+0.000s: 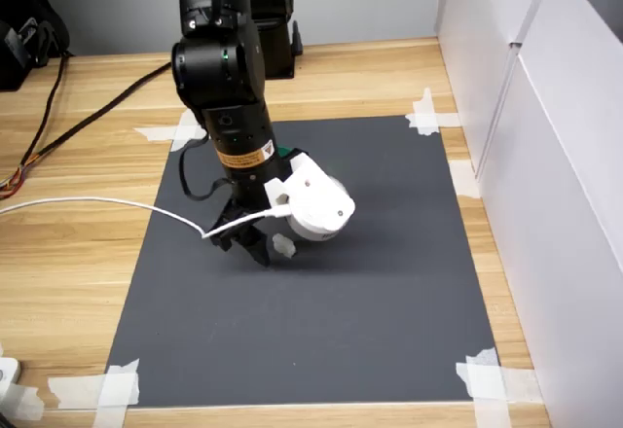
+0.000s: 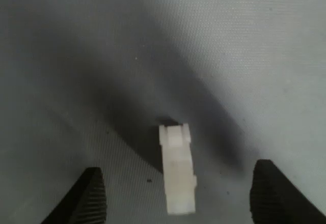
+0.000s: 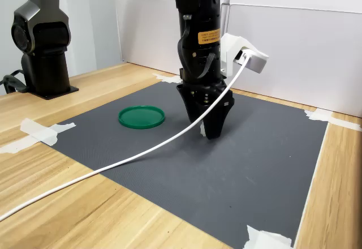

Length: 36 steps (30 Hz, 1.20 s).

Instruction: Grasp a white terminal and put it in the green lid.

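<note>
The white terminal [image 2: 177, 170] is a small blocky white piece lying on the dark grey mat. In the wrist view it sits between my two black ribbed fingers [image 2: 84, 198], touching neither. My gripper [image 1: 245, 248] is open and points down, low over the mat. The terminal [image 1: 283, 245] shows just beside the fingertips in the first exterior view. In the second exterior view only a white speck of the terminal [image 3: 202, 129] peeks from behind the gripper [image 3: 207, 129]. The green lid [image 3: 141, 116], a flat round disc, lies on the mat toward the second exterior view's left, apart from the gripper and with nothing in it.
The grey mat [image 1: 370, 311] is taped at its corners onto a wooden table. A white cable [image 3: 113, 164] trails from the wrist camera across the mat. White panels [image 1: 545, 156] stand at the first exterior view's right. A second black arm base [image 3: 42, 45] stands at the second exterior view's left.
</note>
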Available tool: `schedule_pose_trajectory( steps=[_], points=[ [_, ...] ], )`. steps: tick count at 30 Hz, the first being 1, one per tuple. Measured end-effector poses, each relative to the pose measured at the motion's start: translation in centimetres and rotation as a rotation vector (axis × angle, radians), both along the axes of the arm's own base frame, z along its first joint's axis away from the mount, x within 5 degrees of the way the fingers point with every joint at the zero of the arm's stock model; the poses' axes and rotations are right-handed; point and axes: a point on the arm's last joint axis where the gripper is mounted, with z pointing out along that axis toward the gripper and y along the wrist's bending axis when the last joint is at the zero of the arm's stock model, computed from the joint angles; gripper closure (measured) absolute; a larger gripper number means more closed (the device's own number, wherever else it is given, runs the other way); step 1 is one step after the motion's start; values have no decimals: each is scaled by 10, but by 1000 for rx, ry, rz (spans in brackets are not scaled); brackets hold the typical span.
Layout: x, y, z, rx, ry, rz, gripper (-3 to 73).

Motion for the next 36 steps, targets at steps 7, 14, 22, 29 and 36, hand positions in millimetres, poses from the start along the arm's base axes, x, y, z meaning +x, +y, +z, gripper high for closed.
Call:
schedule_pose_trajectory(
  steps=[7, 14, 22, 29, 36],
  points=[
    [1, 0, -3, -1, 6, 1, 57],
    [1, 0, -3, 1, -4, -1, 279],
    [3, 2, 1, 27, 3, -14, 608],
    [8, 3, 25, 38, -42, -16, 608],
    [-7, 2, 73, 51, -148, -15, 608]
  ],
)
